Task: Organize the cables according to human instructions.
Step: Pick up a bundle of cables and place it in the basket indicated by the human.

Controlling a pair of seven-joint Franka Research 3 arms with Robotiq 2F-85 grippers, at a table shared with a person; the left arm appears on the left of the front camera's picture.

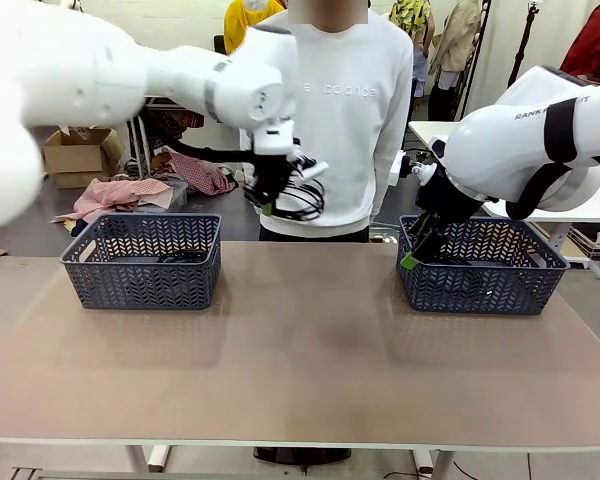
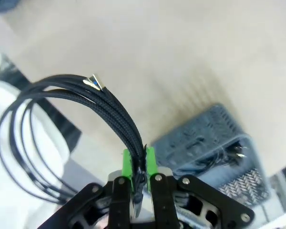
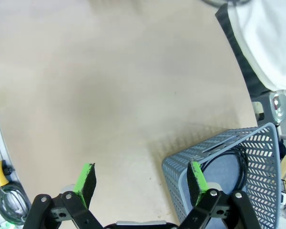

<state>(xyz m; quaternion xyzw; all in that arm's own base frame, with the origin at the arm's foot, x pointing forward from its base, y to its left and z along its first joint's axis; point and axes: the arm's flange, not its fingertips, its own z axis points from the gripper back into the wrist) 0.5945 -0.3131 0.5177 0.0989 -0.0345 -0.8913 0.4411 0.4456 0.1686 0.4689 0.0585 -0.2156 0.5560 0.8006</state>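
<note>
The left gripper (image 1: pixel 271 205) hangs high over the far middle of the table (image 1: pixel 300 350), in front of the person (image 1: pixel 335 110), its green pads (image 2: pixel 127 162) clamped on a coiled cable (image 2: pixel 105 102): a bundle of thin black braided strands looping out to one side. Another black cable (image 1: pixel 180 257) lies in the left basket (image 1: pixel 145 262). The right gripper (image 1: pixel 420 250) sits at the near left corner of the right basket (image 1: pixel 480 265), fingers spread wide and holding nothing; a thin black cable (image 3: pixel 236 162) curls inside that basket
</note>
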